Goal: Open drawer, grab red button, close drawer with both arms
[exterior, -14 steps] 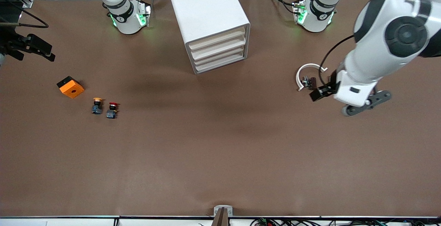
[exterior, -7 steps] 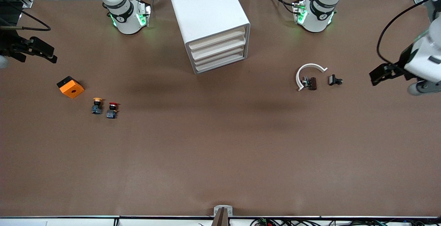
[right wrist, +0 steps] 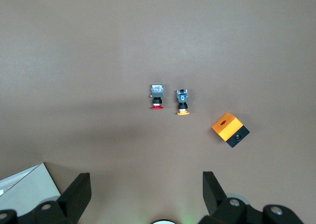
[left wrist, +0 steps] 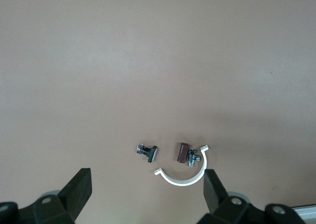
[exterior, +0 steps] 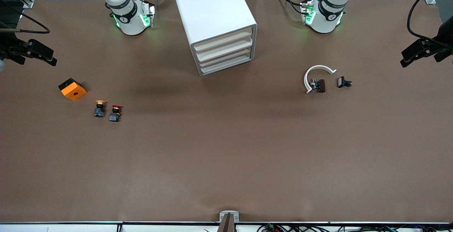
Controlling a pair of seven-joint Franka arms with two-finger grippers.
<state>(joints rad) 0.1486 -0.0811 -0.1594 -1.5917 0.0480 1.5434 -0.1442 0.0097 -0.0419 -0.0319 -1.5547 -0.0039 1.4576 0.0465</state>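
Observation:
The white four-drawer cabinet (exterior: 214, 16) stands at the middle of the table near the arm bases, all drawers shut. The drawer (exterior: 224, 49) is second from its top. The red-capped button (exterior: 115, 112) stands on the table toward the right arm's end, beside a yellow-capped button (exterior: 100, 108). The red button also shows in the right wrist view (right wrist: 157, 97). My right gripper (exterior: 47, 58) hangs open and empty over the table's edge at the right arm's end (right wrist: 145, 194). My left gripper (exterior: 407, 58) hangs open and empty over the left arm's end (left wrist: 145, 194).
An orange cube (exterior: 72, 89) sits beside the buttons, toward the right arm's end. A white C-shaped ring (exterior: 316, 74), a brown part (exterior: 320, 85) and a small black clip (exterior: 343, 82) lie toward the left arm's end.
My left arm has swung away from the small parts, out to the left arm's end of the table. My right gripper has hardly moved.

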